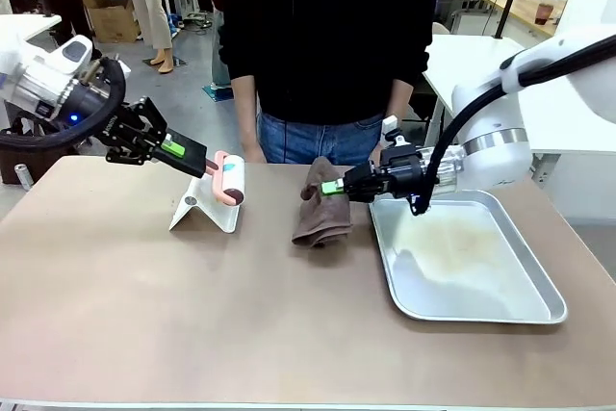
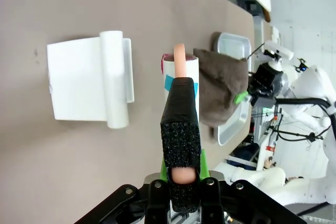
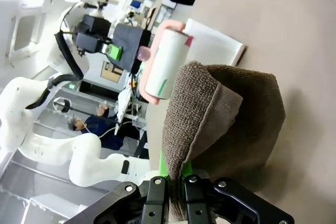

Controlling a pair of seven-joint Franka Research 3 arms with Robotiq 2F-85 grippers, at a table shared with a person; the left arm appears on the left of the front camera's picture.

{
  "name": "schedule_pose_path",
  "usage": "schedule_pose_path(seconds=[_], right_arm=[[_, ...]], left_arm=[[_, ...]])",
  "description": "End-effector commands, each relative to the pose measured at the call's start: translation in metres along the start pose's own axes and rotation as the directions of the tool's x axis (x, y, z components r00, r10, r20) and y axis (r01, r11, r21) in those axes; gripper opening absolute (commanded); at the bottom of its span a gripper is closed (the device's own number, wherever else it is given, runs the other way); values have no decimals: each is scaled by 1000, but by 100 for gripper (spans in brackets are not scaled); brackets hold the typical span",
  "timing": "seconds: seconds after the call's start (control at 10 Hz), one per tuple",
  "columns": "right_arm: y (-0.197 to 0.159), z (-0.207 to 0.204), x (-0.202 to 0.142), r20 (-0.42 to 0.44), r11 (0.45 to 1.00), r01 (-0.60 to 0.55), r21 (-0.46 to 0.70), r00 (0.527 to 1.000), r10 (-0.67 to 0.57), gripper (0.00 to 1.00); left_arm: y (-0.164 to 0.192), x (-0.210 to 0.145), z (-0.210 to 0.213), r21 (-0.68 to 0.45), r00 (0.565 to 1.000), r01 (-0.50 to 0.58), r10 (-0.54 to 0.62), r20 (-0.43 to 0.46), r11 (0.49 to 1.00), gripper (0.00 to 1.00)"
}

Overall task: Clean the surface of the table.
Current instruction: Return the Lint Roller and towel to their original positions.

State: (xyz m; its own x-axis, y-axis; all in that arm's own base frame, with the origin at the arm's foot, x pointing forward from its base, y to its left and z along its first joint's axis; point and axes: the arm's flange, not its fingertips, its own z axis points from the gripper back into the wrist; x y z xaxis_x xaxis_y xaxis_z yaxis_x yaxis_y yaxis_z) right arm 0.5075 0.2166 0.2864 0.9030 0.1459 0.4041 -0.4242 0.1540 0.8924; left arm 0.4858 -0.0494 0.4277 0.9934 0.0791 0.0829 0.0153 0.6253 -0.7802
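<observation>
A wide brown table (image 1: pixel 144 315) fills the foreground, with a person standing at its far edge. The left gripper (image 1: pixel 188 153) has its jaws clamped on the pink handle of a lint roller (image 1: pixel 231 180), holding the roller just above a white stand (image 1: pixel 207 209) that rests on the table. The right gripper (image 1: pixel 332 187) has its jaws pinched shut on a brown cloth (image 1: pixel 320 209), whose lower folds hang down to the tabletop between the stand and a silver tray (image 1: pixel 539 310). The tray sits on the right side of the table and looks smeared inside.

Both tools appear lifted and ready, but no wiping or rolling over the table seems done yet; the cleaning itself looks to be ahead. A few small dark marks on the bare surface can be made out.

No brand, label or readable writing shows; the roller carries only a plain teal strip.
</observation>
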Motion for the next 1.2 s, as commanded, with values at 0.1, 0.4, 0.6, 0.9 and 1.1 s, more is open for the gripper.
schedule_pose_path(seconds=[0.1,0.4,0.6,0.9,1.1], right_arm=[[1,-36,1,-63,1000,-3,25,998,4,9],[17,-46,-7,-91,994,-5,105,996,15,9],[30,-50,-11,-96,988,-27,151,994,42,9],[16,-38,-12,-55,996,16,87,998,-11,9],[6,-22,-13,-18,999,53,-2,998,-53,9]], left_arm=[[-2,11,-15,23,999,-30,29,28,999,21],[2,13,-22,38,1000,-29,29,8,999,21],[2,14,-23,38,1000,-31,30,3,999,21],[5,13,-24,46,999,-35,35,1,998,21],[5,12,-25,50,999,-36,36,6,998,21]])
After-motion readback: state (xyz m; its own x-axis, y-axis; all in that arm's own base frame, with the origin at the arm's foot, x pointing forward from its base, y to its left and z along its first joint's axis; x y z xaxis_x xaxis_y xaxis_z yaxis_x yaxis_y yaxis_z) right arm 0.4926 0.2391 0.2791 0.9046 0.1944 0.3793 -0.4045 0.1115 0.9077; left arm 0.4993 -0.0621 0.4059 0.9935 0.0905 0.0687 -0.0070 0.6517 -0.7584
